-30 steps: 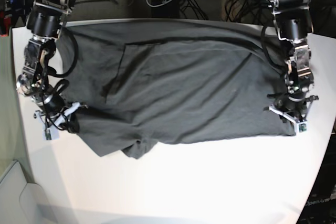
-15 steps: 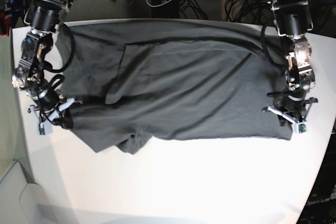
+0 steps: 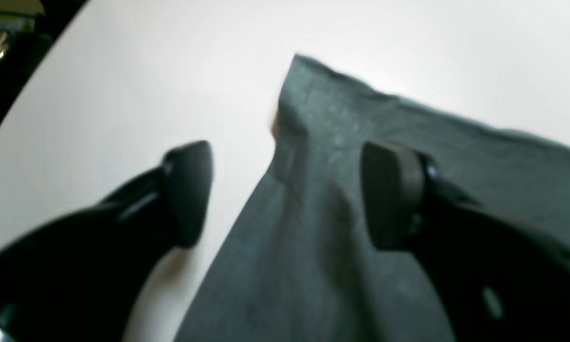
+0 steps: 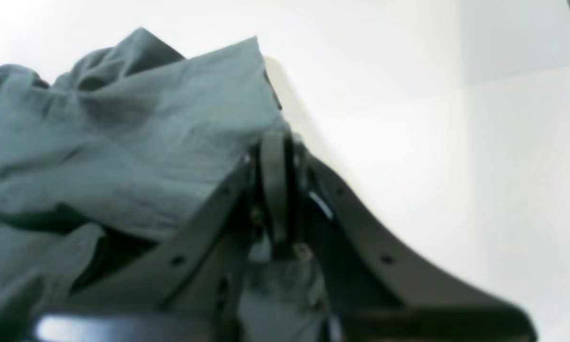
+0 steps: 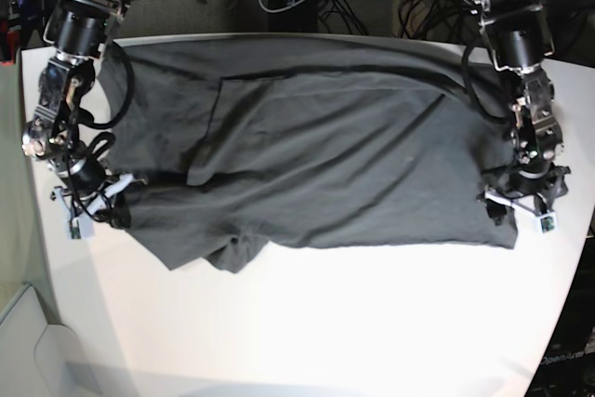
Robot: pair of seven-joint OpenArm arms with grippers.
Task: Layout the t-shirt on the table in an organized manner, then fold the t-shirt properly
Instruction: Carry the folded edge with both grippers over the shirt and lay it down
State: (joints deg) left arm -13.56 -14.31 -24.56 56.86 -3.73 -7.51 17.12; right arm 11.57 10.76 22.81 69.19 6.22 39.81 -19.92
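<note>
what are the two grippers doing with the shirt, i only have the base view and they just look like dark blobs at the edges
Observer: In the left wrist view the left gripper is open, its fingers spread on either side of a raised ridge of the shirt, not pinching it.
Operator: and the right one
Observer: The right wrist view shows the right gripper shut on the shirt's edge.
Operator: is the corner past the left gripper flat
Observer: No, in the left wrist view that corner is creased and humped up off the table.
</note>
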